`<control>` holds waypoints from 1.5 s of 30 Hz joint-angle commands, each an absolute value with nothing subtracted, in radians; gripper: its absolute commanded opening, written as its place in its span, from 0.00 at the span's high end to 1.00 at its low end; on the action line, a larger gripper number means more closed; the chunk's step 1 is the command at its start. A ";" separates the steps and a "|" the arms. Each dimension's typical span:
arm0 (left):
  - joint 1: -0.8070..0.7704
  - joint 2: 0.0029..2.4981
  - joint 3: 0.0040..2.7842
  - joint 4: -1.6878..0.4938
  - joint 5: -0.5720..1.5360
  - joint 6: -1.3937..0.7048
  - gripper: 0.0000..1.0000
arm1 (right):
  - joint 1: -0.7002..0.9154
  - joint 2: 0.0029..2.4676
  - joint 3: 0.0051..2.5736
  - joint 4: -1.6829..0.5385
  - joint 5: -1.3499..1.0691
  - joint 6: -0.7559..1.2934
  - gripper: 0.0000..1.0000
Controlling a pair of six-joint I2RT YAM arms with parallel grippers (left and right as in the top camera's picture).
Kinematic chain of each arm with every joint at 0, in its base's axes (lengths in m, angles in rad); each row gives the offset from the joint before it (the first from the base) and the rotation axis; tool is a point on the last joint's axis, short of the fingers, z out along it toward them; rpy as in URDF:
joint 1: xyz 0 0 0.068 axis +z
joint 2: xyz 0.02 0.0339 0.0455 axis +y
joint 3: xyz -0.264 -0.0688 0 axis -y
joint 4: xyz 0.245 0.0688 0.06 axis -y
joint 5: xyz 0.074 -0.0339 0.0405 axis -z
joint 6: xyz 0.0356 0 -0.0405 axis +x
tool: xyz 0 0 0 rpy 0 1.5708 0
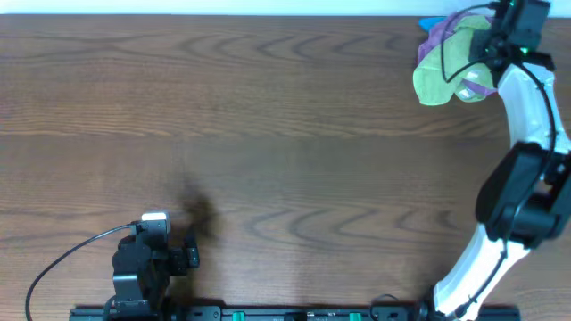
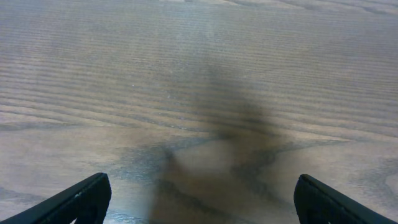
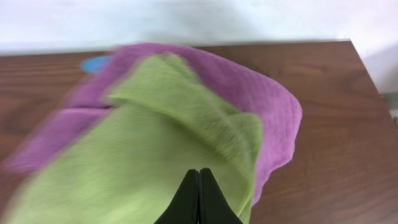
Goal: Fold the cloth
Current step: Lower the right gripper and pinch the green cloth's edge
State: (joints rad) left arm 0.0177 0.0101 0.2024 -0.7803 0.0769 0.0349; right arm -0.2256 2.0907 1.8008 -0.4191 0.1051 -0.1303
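My right gripper has its jaws shut and empty above the green cloth. The cloth is bunched in soft, ribbed folds with a purple cloth wrapped around its far side, both at the far right corner of the table. My left gripper stands wide open, holding nothing, low over the wood near the front edge, well apart from them.

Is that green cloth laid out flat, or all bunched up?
Bunched up. The green cloth is crumpled together with a purple cloth, and the right fingers are shut above it, not holding it.
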 commanded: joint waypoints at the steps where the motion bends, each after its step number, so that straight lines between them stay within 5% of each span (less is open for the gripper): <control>1: 0.015 0.004 0.181 -0.812 0.070 0.057 0.05 | -0.162 1.961 1.816 -0.471 0.104 -0.156 0.99; 6: 0.015 0.004 0.181 -0.812 0.070 0.057 0.05 | -0.108 1.887 1.816 -0.547 0.166 -0.173 0.99; 8: 0.015 0.004 0.181 -0.812 0.070 0.057 0.05 | -0.113 1.891 1.816 -0.542 0.194 -0.173 0.50; 18: 0.015 0.004 0.181 -0.812 0.070 0.057 0.05 | -0.217 2.073 1.816 -0.450 0.177 -0.173 0.15; 45: 0.015 0.004 0.181 -0.812 0.070 0.057 0.05 | -0.294 2.277 1.816 -0.196 0.096 -0.170 0.24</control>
State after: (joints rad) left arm 0.0177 0.0101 0.2024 -0.7803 0.0746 0.0349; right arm -0.2871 2.2513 1.8065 -0.2005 0.1032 -0.1730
